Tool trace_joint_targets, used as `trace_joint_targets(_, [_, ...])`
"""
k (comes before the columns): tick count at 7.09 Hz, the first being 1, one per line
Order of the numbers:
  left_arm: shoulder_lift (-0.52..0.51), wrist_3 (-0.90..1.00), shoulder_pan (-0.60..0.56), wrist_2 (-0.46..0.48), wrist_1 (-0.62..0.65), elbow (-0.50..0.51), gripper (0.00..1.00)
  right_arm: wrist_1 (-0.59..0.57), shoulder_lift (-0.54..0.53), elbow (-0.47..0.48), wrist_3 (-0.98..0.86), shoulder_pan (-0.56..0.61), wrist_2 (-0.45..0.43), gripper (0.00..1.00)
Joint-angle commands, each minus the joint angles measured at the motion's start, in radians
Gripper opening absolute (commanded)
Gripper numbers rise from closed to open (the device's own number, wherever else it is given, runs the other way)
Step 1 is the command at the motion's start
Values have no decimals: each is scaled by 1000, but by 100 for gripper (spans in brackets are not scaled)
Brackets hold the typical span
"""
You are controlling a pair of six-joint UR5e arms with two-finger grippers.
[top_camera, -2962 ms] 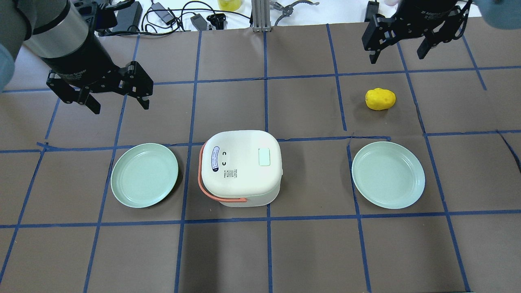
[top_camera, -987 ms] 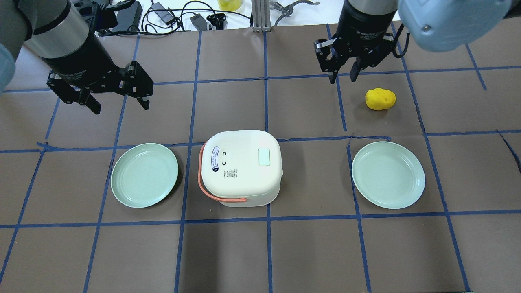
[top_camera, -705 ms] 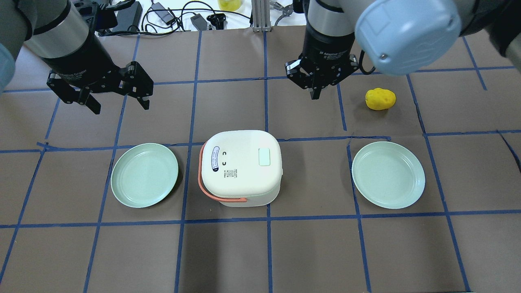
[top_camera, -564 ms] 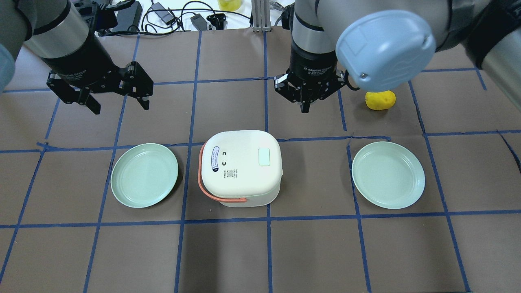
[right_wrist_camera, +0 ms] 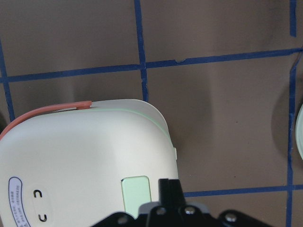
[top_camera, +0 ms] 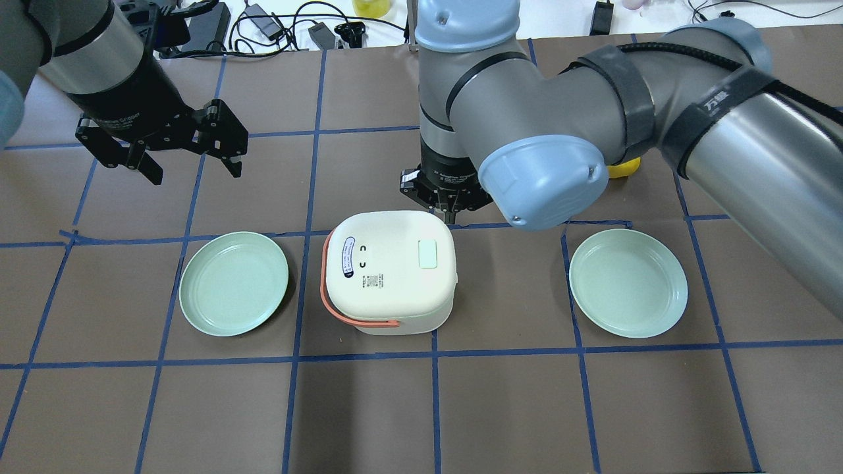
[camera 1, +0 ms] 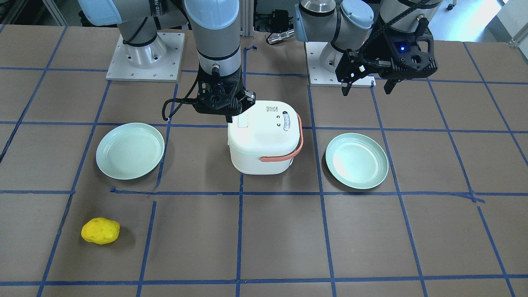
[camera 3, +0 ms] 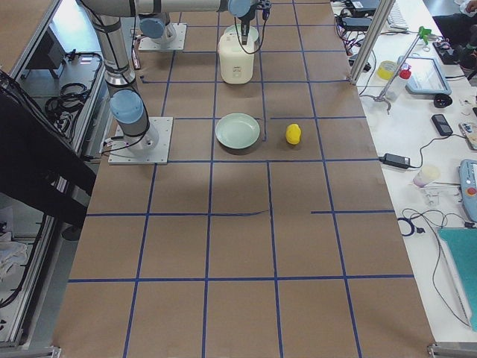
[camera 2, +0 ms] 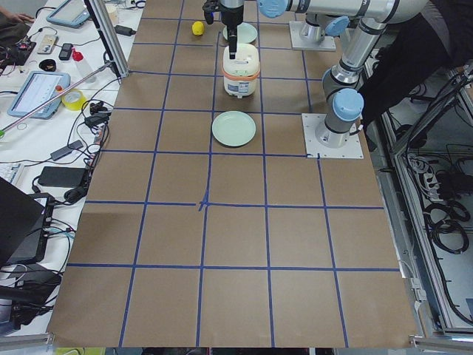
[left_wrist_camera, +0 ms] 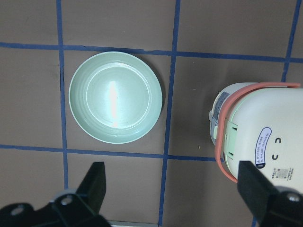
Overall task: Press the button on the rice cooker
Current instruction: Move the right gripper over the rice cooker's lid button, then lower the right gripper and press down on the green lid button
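Two neighbours are flanking the rice cooker on the tabletop: left plate on the robot's left, right plate on its right. Both are pale green and sitting apart from it.

Rice cooker is standing upright mid-tabletop with the lid down. Orange handle is wrapping around its left side. Button, a pale green rectangle, is sitting on the lid top toward the right.

Right tool is pointing straight down over the lid's far right edge, fingers pressed together into a single tip and gripping nothing. Right wrist view is showing that tip just beside the button. Whether it is touching, cannot tell.

Further back, left tool is hovering above the tabletop beyond the left plate, well apart from the rice cooker. It is spread wide and carrying nothing.

Yellow lump is lying beyond the right plate. The right arm is covering most of it in the overhead view.

Cables are trailing along the tabletop's far edge.
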Motion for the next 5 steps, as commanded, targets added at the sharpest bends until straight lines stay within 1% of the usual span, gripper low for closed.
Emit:
trace_joint_targets(1, [0,-1,0,0,0,-1,100,-56,0,18,15,16,27,0])
trace_joint_targets(3, [0,-1,0,0,0,1,100,-55,9,21,17,21,30,0])
trace_joint_targets(5, [0,1,0,0,0,-1,100,-53,11,41,20,51,28,0])
